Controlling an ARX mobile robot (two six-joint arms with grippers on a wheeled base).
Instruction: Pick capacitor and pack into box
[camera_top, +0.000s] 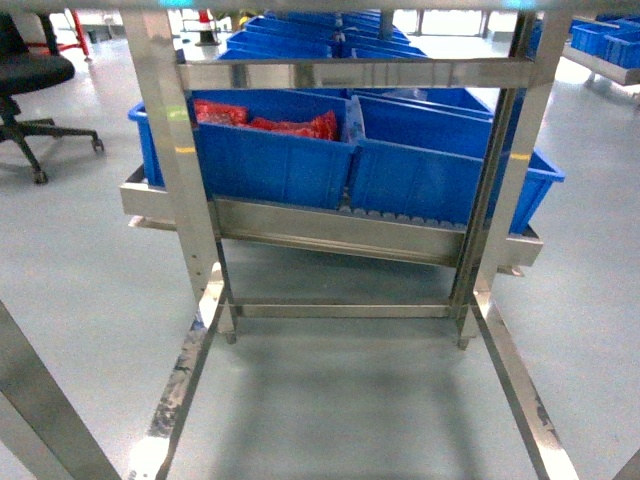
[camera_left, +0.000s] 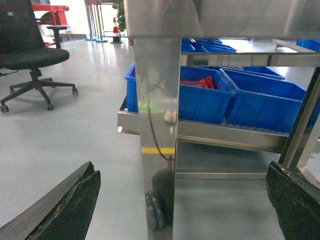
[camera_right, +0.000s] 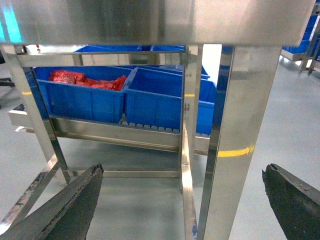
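Low beneath a stainless steel rack (camera_top: 180, 150), both black-fingered grippers, left gripper (camera_left: 182, 200) and right gripper (camera_right: 182, 202), hang spread and empty; blue plastic bins (camera_top: 270, 160) hold red packets (camera_top: 290, 126), perhaps capacitors; no peach box visible.

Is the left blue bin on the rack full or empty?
Partly filled. The left blue bin holds a layer of red packets below its rim; the right wrist view shows the same. How deep the layer goes cannot be told.

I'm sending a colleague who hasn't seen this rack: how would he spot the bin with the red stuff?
Find the steel rack with sloped blue bins. On its lower shelf, take the front left bin. Only it holds red packets; the bin beside it shows none.
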